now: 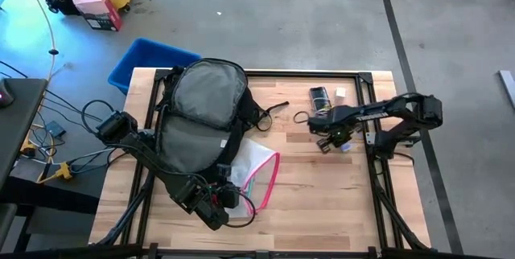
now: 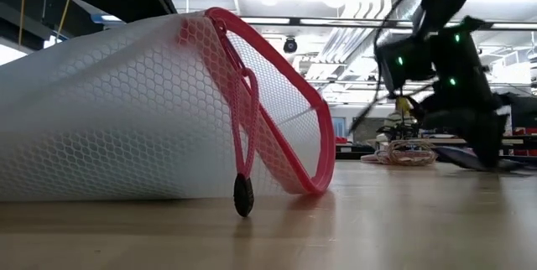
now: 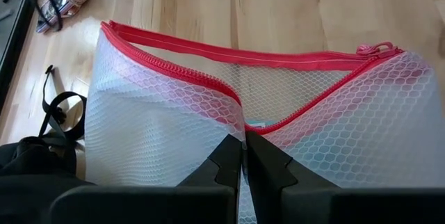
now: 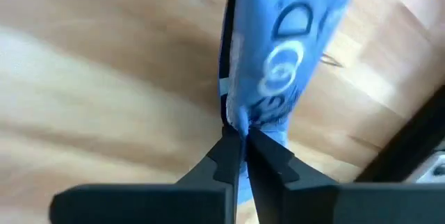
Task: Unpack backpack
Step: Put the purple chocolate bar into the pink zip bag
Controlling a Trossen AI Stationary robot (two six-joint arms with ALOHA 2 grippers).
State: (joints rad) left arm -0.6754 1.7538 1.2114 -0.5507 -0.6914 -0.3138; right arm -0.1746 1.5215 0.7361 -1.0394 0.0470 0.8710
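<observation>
The backpack point(image 1: 199, 118) is our landmark: it lies on the desk point(image 1: 322, 203) with its grey padded panel facing up, on the left arm's side of the top and reaching the far edge.

Nearest to us, at the backpack's near corner, we find the left pincer point(image 1: 229, 196). In its wrist view the left pincer point(image 3: 243, 156) has its two fingers pressed together on the clear mesh wall of the pink-edged zip pouch point(image 3: 264, 133), so it is closed and pinching the pouch. The pouch point(image 1: 259, 174) rests on the desk touching the backpack's near edge, its open mouth turned away from the backpack. From desk level the pouch point(image 2: 151, 111) fills most of what we see, and its dark zip pull point(image 2: 243, 194) hangs down to the wood.

Farther from us, and well off to the backpack's right side, we see the right pincer point(image 1: 326, 140) over the desk. Its wrist view shows the right pincer point(image 4: 241, 144) with fingers closed on the end of a blue item with pale printed lettering point(image 4: 274, 64); we cannot tell what the item is.

Beyond that pincer, near the far edge of the desk and apart from the backpack, lies a small dark object point(image 1: 320, 96) with a white piece just beside it.

A blue bin point(image 1: 145, 59) stands on the floor past the backpack's far left corner.
</observation>
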